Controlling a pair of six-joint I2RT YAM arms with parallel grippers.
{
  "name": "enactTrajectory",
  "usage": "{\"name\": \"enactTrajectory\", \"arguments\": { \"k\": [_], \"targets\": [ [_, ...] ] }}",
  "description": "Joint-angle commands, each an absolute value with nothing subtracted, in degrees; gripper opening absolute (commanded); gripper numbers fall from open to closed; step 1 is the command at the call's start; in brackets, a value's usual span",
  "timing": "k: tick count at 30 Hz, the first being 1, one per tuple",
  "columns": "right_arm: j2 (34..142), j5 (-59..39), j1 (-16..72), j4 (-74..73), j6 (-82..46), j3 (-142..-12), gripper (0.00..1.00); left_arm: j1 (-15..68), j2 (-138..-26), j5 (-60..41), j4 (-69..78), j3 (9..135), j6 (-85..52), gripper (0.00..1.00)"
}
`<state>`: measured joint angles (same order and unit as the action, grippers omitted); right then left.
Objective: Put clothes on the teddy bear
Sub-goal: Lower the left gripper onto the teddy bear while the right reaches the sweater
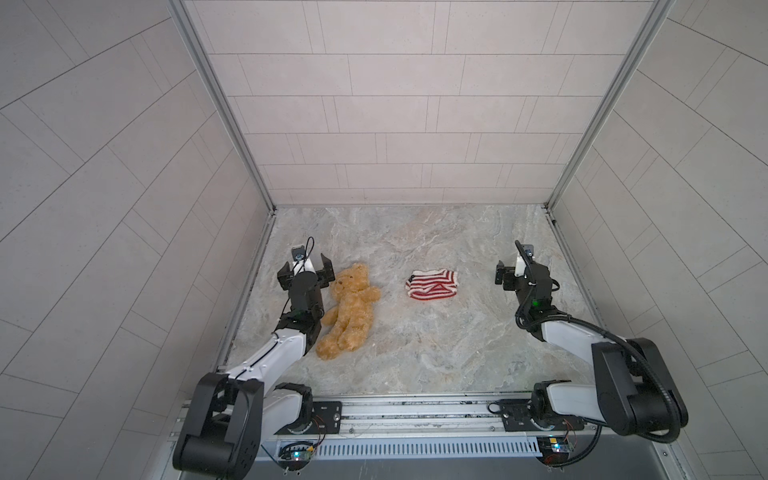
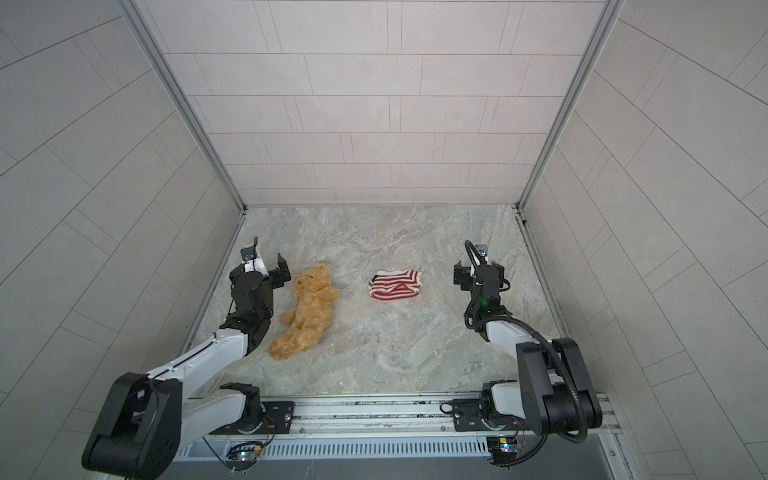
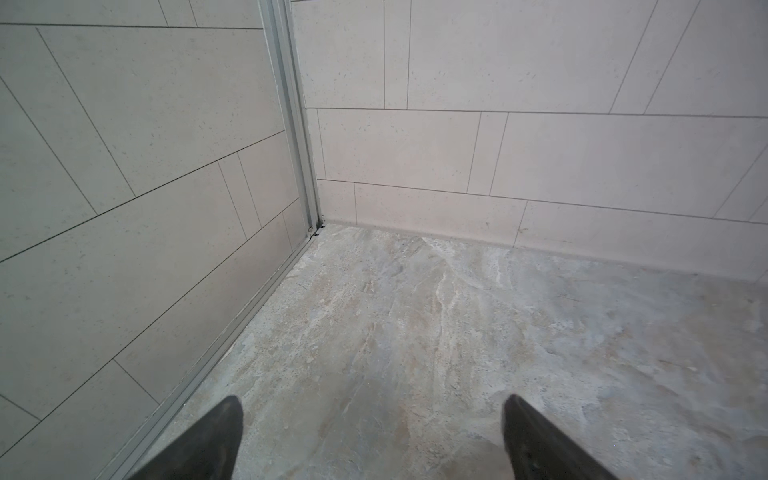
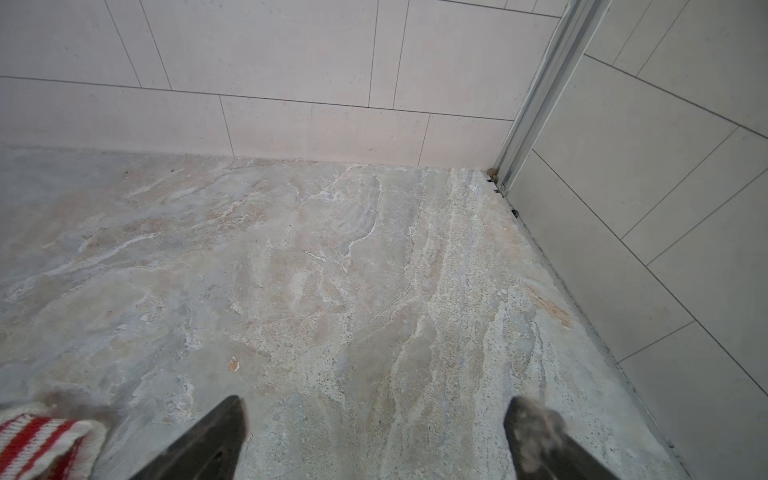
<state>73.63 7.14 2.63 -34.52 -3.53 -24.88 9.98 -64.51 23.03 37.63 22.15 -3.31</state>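
Golden teddy bear [image 1: 349, 307], head toward back

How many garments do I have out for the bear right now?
1. The red-and-white striped sweater lies crumpled to the right of the teddy bear in both top views, apart from it. No other shows; the arms could hide little.

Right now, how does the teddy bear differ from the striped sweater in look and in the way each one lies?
The teddy bear is fluffy and golden-brown; the sweater is knitted in red and white stripes. The teddy bear lies stretched out with limbs spread; the sweater is bunched into a compact heap. The teddy bear lies on the left, the sweater nearer the middle. Both rest on the table, apart from each other.
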Motion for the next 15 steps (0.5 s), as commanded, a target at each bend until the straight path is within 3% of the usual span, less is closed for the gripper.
{"name": "enactTrajectory", "arguments": {
  "k": [1,5,9,15],
  "targets": [
    [69.17,8.79,2.82,-18.01,-9.57,-29.20,1.00,11.89,-60.12,24.72,27.71,24.48,-9.69,1.00],
    [66.53,6.79,3.03,-5.40,-15.38,-33.37,1.00,12.69,-57.27,24.22,10.93,30.57,-22.26,1.00],
    [65.22,2.21,3.73,4.34,-18.35,-37.39,1.00,13.49,-57.34,17.23,-1.13,35.71,-30.20,1.00],
    [67.38,-7.01,8.33,11.74,-17.02,-41.05,1.00,14.71,-59.38,1.66,-14.91,41.56,-29.69,1.00]
  ]
}}
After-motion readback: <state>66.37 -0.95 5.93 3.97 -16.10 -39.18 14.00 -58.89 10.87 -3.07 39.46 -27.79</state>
